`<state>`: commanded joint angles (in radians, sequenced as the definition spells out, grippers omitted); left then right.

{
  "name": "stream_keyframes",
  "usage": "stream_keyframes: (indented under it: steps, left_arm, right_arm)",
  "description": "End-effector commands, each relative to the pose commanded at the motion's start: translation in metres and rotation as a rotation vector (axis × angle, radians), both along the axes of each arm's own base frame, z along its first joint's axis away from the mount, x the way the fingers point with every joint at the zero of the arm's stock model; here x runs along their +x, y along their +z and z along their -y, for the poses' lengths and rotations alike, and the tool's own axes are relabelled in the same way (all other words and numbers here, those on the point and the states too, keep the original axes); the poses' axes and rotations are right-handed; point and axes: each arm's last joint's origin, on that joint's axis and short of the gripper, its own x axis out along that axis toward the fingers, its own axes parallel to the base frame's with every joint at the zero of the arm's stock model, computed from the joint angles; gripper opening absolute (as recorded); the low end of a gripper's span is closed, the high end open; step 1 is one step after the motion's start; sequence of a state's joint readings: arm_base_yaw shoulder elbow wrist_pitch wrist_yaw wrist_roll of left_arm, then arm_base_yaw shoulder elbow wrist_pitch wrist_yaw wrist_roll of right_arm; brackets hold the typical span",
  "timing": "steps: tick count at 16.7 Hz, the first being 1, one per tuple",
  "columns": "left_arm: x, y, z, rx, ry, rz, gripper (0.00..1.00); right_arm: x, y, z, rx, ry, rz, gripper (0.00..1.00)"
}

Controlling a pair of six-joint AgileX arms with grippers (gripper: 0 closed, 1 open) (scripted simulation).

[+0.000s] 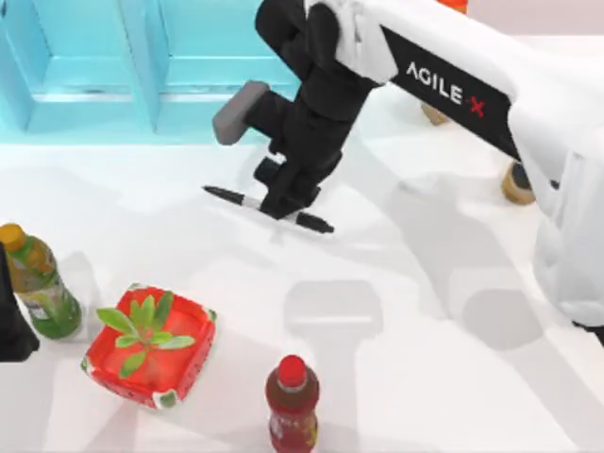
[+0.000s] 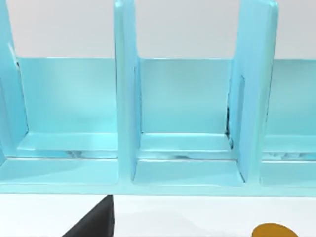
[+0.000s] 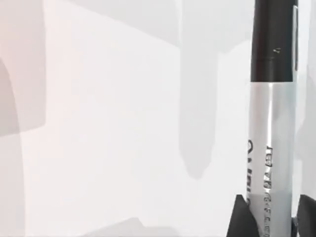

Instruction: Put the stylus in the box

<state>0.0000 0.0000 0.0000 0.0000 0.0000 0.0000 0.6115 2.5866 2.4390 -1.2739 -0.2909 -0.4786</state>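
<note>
Right claw point(image 1: 283, 203) is closed on the stylus point(image 1: 226, 196), w/ fingers point(image 3: 240, 217) seen either side of its silver barrel. Stylus is held up off the counter point(image 1: 406, 283), near the blue box point(image 1: 142, 66). Transfer is left. Left arm is parked at left.

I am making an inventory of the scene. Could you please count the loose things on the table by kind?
Bottles: 4, green, red, brown and orange
Stylus: 1
Red planter with green plant: 1
Blue box: 1
Total: 7
</note>
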Motion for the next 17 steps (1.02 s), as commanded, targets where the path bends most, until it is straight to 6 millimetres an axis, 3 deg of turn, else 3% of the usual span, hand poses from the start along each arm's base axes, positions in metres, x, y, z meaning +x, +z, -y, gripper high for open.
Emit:
stream_keyframes:
  steps: [4, 12, 14, 17]
  left_arm:
    - [0.000, 0.000, 0.000, 0.000, 0.000, 0.000, 1.00]
    - [0.000, 0.000, 0.000, 0.000, 0.000, 0.000, 1.00]
    - [0.000, 0.000, 0.000, 0.000, 0.000, 0.000, 1.00]
    - [0.000, 0.000, 0.000, 0.000, 0.000, 0.000, 1.00]
  right_arm:
    - [-0.005, 0.041, 0.003, 0.004, 0.001, 0.007, 0.00]
    - [-0.005, 0.051, 0.007, 0.008, -0.015, 0.010, 0.00]
    - [0.001, 0.066, 0.023, 0.020, -0.099, 0.016, 0.00]
    - [0.016, 0.099, 0.070, 0.031, -0.342, 0.020, 0.00]
